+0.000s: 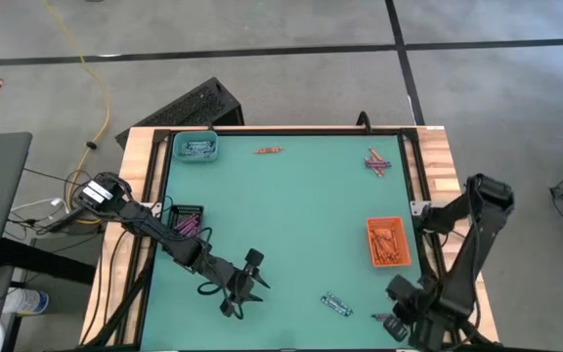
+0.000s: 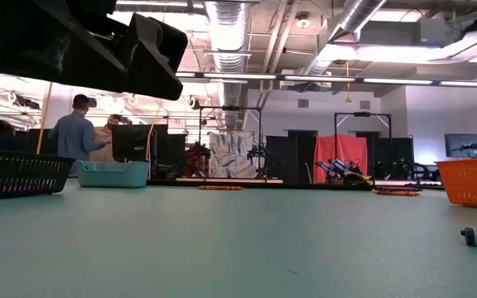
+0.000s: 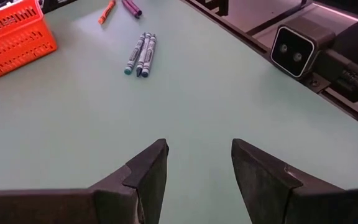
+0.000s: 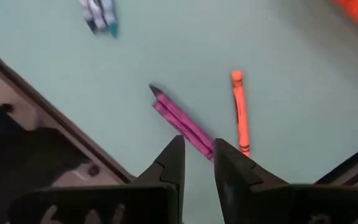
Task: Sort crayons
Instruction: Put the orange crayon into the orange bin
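Crayons are seen scattered over the green table (image 1: pixel 281 215), with some already gathered by colour into three small trays, which suggests the sorting is partly done. At the left side, a black tray (image 1: pixel 187 219) holds purple crayons, and toward the far left corner a teal tray (image 1: pixel 195 148) holds pale blue-grey ones. Beside the black tray the left arm is stretched over the near part of the table, its left gripper (image 1: pixel 247 284) held low above bare table. Its jaws are part open and nothing is held or touched between them; in the left wrist view only green surface is seen between the two fingers (image 3: pixel 148 171). They are aimed toward three pale blue-grey crayons (image 3: pixel 140 54) lying side by side, well apart from the gripper, which is judged to be the next pick-up.

Further right, at the far edge, an orange-red pair (image 1: pixel 268 150) is left loose. The same blue-grey group (image 1: pixel 336 305) lies near the front edge. Toward the far right corner a loose purple and orange cluster (image 1: pixel 376 162) is left unsorted, and an orange tray (image 1: pixel 388 242) of orange-red crayons sits by the right edge.

The right gripper (image 1: pixel 399 318) is moving above the near right part of the table. Its jaws are narrowed to a small gap with nothing seen held; purple crayons (image 4: pixel 185 124) and an orange one (image 4: pixel 240 112) are seen beyond them.
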`<state>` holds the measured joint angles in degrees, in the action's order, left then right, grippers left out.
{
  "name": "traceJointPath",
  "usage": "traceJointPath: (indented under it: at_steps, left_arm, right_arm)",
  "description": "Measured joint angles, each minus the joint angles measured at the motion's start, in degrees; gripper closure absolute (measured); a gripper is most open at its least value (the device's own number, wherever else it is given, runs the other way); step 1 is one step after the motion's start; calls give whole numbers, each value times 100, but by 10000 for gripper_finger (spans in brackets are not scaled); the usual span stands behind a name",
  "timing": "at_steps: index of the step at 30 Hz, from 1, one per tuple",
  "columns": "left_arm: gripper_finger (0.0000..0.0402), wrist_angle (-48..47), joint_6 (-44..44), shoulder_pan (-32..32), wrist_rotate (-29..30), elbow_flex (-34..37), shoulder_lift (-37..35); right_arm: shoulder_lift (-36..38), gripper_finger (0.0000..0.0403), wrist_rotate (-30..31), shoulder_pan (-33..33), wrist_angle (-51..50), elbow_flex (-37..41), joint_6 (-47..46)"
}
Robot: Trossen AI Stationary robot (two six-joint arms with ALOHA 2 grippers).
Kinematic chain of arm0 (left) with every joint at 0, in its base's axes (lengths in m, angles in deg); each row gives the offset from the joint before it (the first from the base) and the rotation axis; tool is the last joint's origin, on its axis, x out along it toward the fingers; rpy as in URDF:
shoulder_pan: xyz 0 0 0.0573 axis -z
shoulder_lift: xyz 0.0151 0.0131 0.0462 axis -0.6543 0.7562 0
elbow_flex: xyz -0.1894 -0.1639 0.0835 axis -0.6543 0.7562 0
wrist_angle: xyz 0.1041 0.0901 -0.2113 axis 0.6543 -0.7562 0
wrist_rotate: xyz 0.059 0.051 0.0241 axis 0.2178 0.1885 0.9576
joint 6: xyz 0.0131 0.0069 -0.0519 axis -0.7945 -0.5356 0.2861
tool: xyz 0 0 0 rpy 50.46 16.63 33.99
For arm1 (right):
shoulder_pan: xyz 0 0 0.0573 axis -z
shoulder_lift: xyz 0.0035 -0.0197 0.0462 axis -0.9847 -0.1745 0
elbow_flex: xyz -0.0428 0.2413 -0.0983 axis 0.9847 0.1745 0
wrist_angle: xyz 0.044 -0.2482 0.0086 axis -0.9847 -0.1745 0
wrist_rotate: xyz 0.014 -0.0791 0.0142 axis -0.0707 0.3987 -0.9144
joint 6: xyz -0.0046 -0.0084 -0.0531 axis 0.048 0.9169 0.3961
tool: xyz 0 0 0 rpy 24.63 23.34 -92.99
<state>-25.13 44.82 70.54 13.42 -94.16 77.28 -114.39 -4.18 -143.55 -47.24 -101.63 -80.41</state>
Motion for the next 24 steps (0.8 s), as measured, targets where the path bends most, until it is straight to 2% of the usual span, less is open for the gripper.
traceJointPath:
  at_steps: [6, 11, 24]
  left_arm:
    - [233, 83, 13, -2, 0, 0, 0]
    - [233, 183, 15, 0, 0, 0, 0]
    - [233, 264, 68, 0, 0, 0, 0]
  right_arm:
    - [-639, 324, -456, -6, 30, 2, 75]
    - [-968, 324, -465, -6, 121, 4, 204]
    - [-989, 324, -471, -8, 72, 391, 315]
